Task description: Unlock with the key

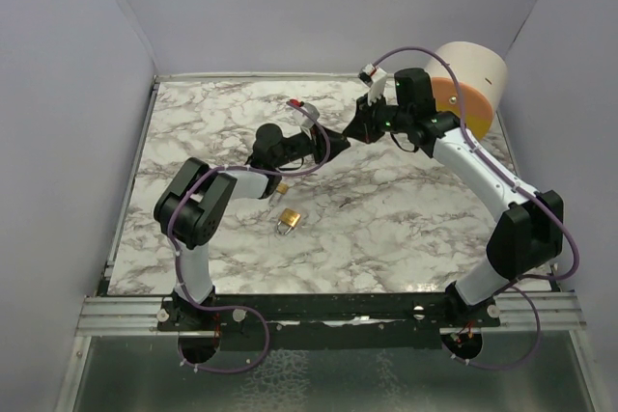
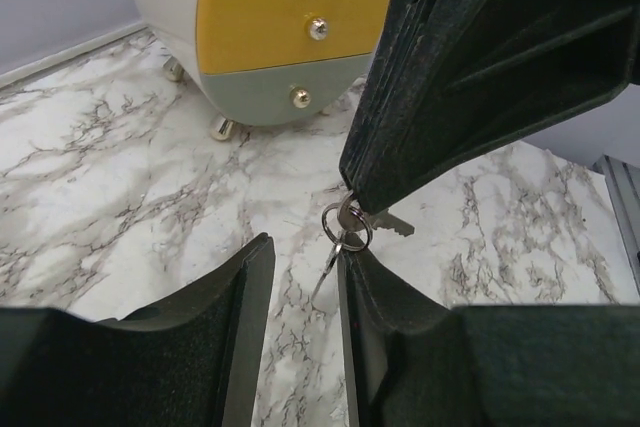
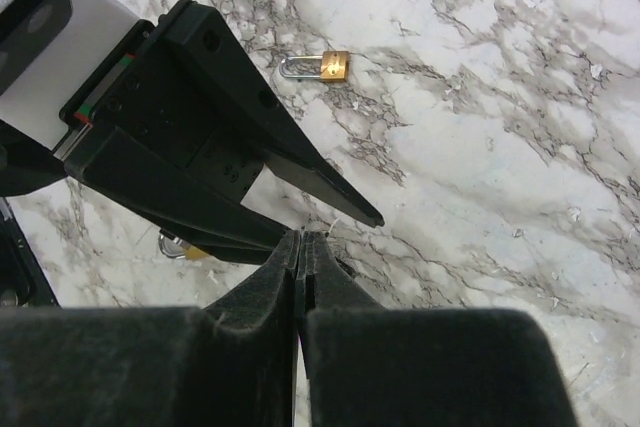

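Note:
My right gripper (image 3: pixel 302 237) is shut on a key ring with keys (image 2: pixel 347 224). In the left wrist view it comes in from the upper right (image 2: pixel 352 199), with one key sticking out to the right and another hanging down. My left gripper (image 2: pixel 305 247) is open. The hanging key lies between its fingers, against the right finger (image 2: pixel 375 287), and is not clamped. Both grippers meet above the table's middle, left (image 1: pixel 340 135) and right (image 1: pixel 361 130). A brass padlock (image 1: pixel 288 221) lies on the marble table (image 1: pixel 386 229); it also shows in the right wrist view (image 3: pixel 322 66).
A second brass padlock (image 3: pixel 180 246) lies partly hidden under the left arm, also visible from above (image 1: pixel 281 187). A round drawer unit (image 1: pixel 470 86) with orange, yellow and grey-green drawers (image 2: pixel 280 27) stands at the back right. Grey walls enclose the table.

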`<state>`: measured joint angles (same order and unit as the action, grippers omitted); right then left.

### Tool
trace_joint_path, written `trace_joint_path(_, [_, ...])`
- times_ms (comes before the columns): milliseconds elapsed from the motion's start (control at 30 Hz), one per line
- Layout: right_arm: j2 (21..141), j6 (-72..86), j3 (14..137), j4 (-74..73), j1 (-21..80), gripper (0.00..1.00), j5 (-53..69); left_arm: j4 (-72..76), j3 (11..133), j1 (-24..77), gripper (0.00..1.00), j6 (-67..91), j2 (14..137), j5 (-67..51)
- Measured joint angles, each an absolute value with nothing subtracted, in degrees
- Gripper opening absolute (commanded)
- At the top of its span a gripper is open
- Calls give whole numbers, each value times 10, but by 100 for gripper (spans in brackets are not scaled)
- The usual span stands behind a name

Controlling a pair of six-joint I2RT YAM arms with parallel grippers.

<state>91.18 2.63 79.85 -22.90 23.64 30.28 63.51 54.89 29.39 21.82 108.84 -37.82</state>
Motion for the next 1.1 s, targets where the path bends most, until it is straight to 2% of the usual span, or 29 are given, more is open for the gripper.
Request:
trace_joint_path(167, [912, 27, 796, -230, 237, 1, 303, 643, 549, 294, 20, 223, 1089, -388])
trace_joint_path(500, [912, 27, 796, -230, 237, 1, 303, 650, 531, 294, 17, 225, 1089, -397])
trace_joint_path(800, [910, 28, 796, -230, 237, 1, 303, 652, 524, 294, 0, 225, 1089, -397])
trace_joint_path(1100, [908, 32, 792, -229, 237, 1, 298, 650, 524, 294, 0, 228, 1089, -397])
